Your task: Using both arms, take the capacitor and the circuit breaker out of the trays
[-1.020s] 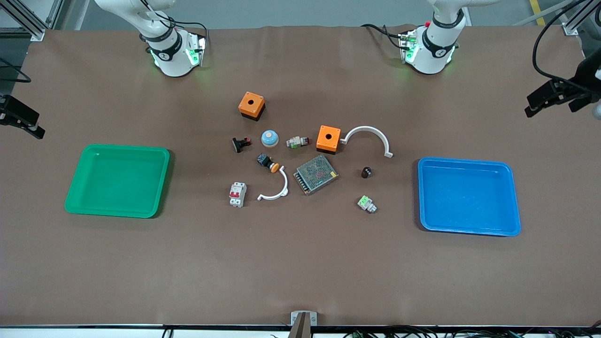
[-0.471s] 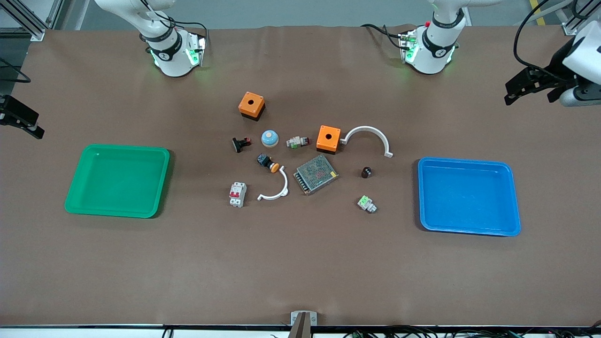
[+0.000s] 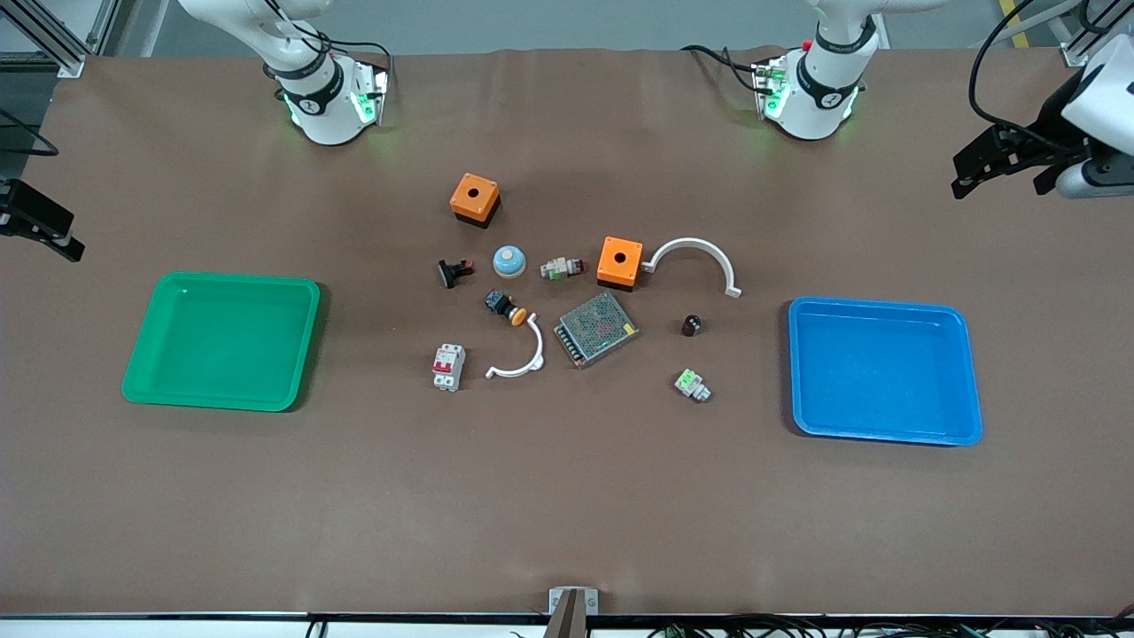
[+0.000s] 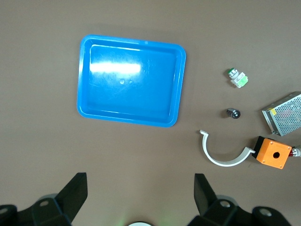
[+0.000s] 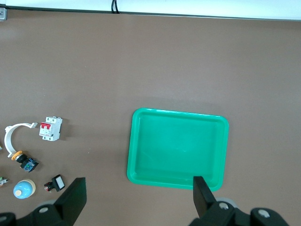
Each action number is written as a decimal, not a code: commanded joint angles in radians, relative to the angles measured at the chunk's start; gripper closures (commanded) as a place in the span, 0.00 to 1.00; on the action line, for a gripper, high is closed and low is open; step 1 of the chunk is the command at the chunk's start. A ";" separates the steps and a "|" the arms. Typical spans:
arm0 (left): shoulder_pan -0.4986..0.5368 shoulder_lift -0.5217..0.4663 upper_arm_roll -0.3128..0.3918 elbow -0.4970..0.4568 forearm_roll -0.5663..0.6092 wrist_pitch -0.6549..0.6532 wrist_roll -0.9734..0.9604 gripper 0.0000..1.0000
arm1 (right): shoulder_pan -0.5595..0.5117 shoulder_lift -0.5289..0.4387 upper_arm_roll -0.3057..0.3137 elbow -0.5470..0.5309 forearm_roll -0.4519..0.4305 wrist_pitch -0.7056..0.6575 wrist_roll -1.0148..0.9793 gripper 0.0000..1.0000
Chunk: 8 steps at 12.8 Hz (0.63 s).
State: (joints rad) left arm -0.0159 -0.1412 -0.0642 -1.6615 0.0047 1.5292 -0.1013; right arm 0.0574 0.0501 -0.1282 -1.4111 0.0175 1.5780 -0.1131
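Front view, trays: I see the green tray (image 3: 221, 341) at the right arm's end of the bench and the blue tray (image 3: 886, 370) at the left arm's end, both with nothing in them.
Front view, parts: capacitor (image 3: 691, 325) and breaker (image 3: 449, 366) lie on the bench mat in the middle clutter, well apart, already out of the trays. The capacitor sits toward the blue tray, the breaker toward the green.
Front view, grippers: left gripper (image 3: 970, 173) hangs over the bench's edge at its own end; right gripper (image 3: 53, 235) at its end. Both wait.
Left wrist view: fingers (image 4: 75, 193) spread wide, nothing between them. Blue tray (image 4: 130, 81) below, capacitor (image 4: 233, 112) a tiny dark cylinder with a shiny end.
Right wrist view: fingers (image 5: 75, 195) spread wide, also holding nothing. Green tray (image 5: 178, 148) bare, breaker (image 5: 51, 128) a white block with red levers.
My take: nothing left to lift out, so I'd keep both arms clear of the parts.
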 commanded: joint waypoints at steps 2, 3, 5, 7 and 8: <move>0.007 0.031 0.003 0.043 -0.008 -0.004 0.057 0.00 | -0.011 -0.001 0.012 0.001 -0.011 -0.006 -0.007 0.00; 0.007 0.041 0.003 0.051 -0.008 -0.003 0.052 0.00 | -0.010 -0.001 0.012 0.001 -0.011 -0.006 -0.007 0.00; 0.007 0.066 0.006 0.065 -0.006 -0.003 0.048 0.00 | -0.010 -0.001 0.012 0.001 -0.013 -0.004 -0.007 0.00; 0.005 0.075 0.006 0.071 -0.006 -0.003 0.011 0.00 | -0.011 -0.001 0.012 0.001 -0.013 -0.004 -0.007 0.00; 0.005 0.075 0.006 0.071 -0.006 -0.003 0.000 0.00 | -0.010 -0.001 0.012 0.001 -0.013 -0.004 -0.007 0.00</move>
State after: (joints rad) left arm -0.0124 -0.0801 -0.0595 -1.6213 0.0047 1.5318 -0.0816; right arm 0.0574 0.0516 -0.1273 -1.4111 0.0175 1.5779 -0.1131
